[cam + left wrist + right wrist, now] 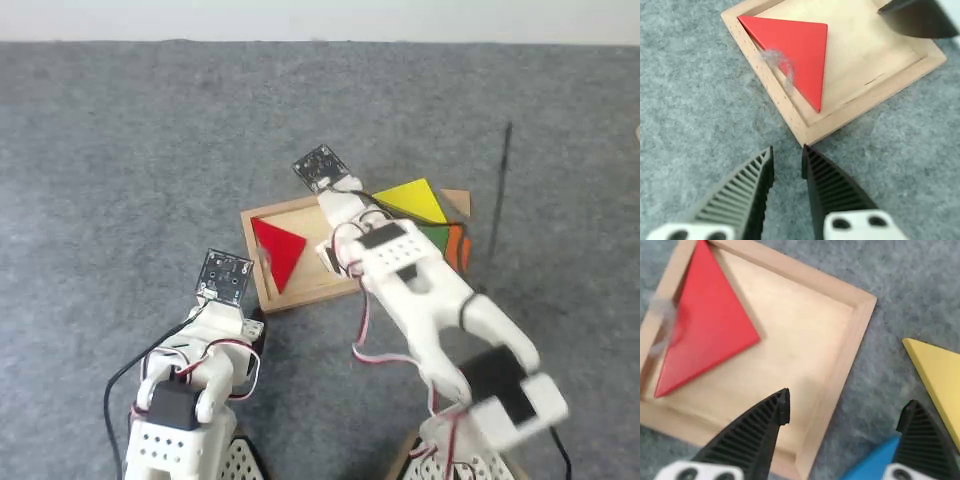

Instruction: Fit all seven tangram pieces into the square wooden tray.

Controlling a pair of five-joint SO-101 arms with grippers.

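The square wooden tray (300,290) lies mid-table with a red triangle (280,250) flat in its left part. My right gripper (847,402) hangs open over the tray's rim (860,325), with nothing between its fingers. In that view the red triangle (705,335) is in the tray, while a yellow triangle (940,375) and a blue piece (875,460) lie on the carpet outside it. My left gripper (787,150) sits just off a tray corner (805,135), its fingers almost together and holding nothing. Yellow (413,200), green (435,237) and orange (458,245) pieces lie right of the tray.
Grey carpet covers the table. A pale wooden piece (457,200) lies right of the yellow one. A thin dark rod (500,200) runs along the right of the pieces. A bit of grey fluff (777,60) sits on the tray's rim. Open carpet stretches left and behind.
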